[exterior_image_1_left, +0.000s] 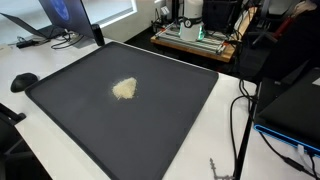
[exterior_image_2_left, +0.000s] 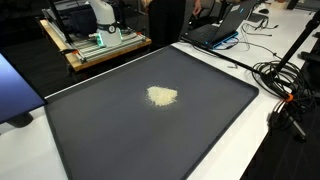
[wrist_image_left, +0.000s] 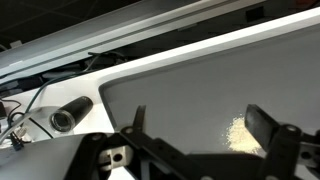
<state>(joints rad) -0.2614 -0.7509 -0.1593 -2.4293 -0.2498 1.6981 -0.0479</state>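
Observation:
A small pale beige heap of crumbs (exterior_image_1_left: 124, 89) (exterior_image_2_left: 163, 96) lies near the middle of a big dark grey mat (exterior_image_1_left: 150, 125) (exterior_image_2_left: 140, 135) on a white table. Neither exterior view shows the gripper. In the wrist view my gripper (wrist_image_left: 200, 128) hangs above the mat, open, with nothing between its two black fingers. The heap (wrist_image_left: 238, 135) lies just inside the right finger (wrist_image_left: 266, 130), partly hidden by it. The left finger (wrist_image_left: 137, 122) stands well clear of the heap.
A laptop (exterior_image_1_left: 58, 14) and a black mouse-like thing (exterior_image_1_left: 23, 82) lie beyond one edge of the mat. Cables (exterior_image_1_left: 240, 115) (exterior_image_2_left: 288, 92) run along another edge. A wooden cart with equipment (exterior_image_1_left: 195, 38) (exterior_image_2_left: 95, 45) stands behind. A small cylindrical device (wrist_image_left: 70, 114) sits beside the mat.

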